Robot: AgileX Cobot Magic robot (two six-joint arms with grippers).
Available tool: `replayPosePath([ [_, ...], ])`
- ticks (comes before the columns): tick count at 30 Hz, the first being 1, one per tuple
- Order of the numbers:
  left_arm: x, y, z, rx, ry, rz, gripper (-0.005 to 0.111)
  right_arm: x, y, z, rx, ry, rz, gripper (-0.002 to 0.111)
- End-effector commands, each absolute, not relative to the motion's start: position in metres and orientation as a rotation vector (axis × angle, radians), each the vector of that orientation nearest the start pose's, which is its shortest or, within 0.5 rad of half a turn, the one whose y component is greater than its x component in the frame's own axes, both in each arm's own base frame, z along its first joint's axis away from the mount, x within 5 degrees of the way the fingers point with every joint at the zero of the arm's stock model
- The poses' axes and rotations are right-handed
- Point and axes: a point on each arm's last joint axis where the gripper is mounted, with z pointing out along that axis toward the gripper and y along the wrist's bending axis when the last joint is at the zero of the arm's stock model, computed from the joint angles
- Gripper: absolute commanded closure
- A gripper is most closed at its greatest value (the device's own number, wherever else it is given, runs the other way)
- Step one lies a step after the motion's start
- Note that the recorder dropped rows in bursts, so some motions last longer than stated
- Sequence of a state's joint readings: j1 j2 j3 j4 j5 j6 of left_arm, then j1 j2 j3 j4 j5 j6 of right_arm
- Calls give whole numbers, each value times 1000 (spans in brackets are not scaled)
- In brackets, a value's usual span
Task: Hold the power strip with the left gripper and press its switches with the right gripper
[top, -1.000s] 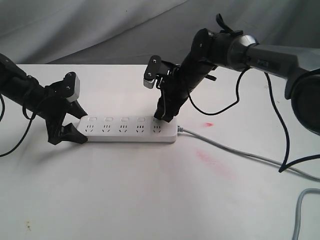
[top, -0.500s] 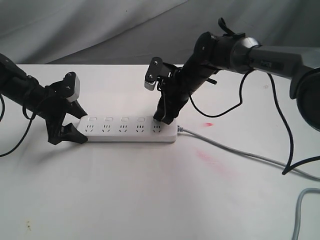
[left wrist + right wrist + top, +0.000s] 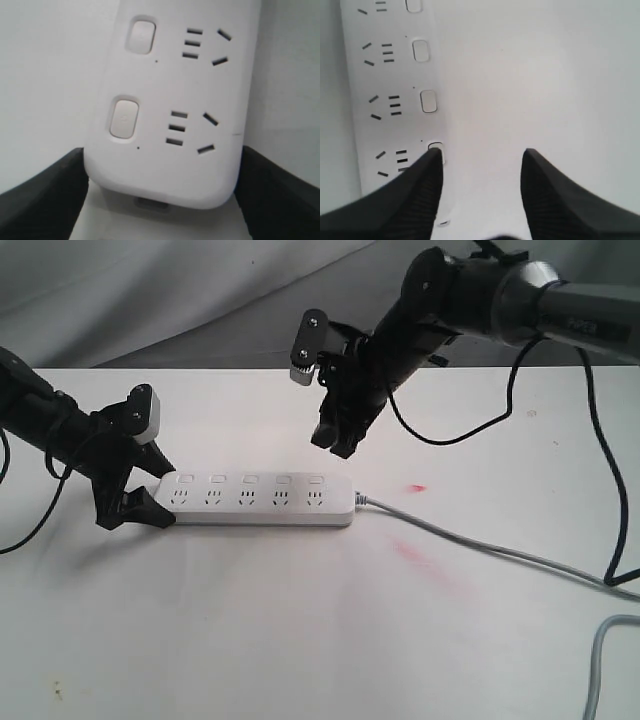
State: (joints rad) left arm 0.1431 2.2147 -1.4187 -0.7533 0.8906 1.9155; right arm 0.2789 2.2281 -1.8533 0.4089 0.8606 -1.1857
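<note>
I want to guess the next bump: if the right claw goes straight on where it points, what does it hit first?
Probably the power strip, near the button at its cord end; the right claw hangs above it. Depth is unclear.

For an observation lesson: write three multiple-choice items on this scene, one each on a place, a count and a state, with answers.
1. Where is the right end effector? A out of view; B above the strip's cord end; C beside the left one.
2. How many sockets? A five; B three; C seven.
3. The left end effector is: A open in the air; B shut on the cord; C shut on the strip's end.
Answers: B, it hangs clear over that end; A, five in one row; C, its fingers meet the strip's sides.
</note>
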Motion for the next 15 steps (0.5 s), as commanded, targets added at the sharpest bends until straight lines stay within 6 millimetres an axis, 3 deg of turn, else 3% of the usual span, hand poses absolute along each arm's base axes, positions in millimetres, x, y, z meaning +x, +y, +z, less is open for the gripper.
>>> replayPosePath([
  [1,419,10,105,1568,2104,-426,49,453,160,219,-1551,2087,198,75],
  [6,419,10,105,1568,2104,-426,49,435,154,237,-1511,2080,183,97],
  [9,419,10,105,1568,2104,-426,49,413,146,246,-1480,2076,155,108],
  [15,419,10,105,1565,2106,-426,49,346,126,255,-1362,2095,159,108],
])
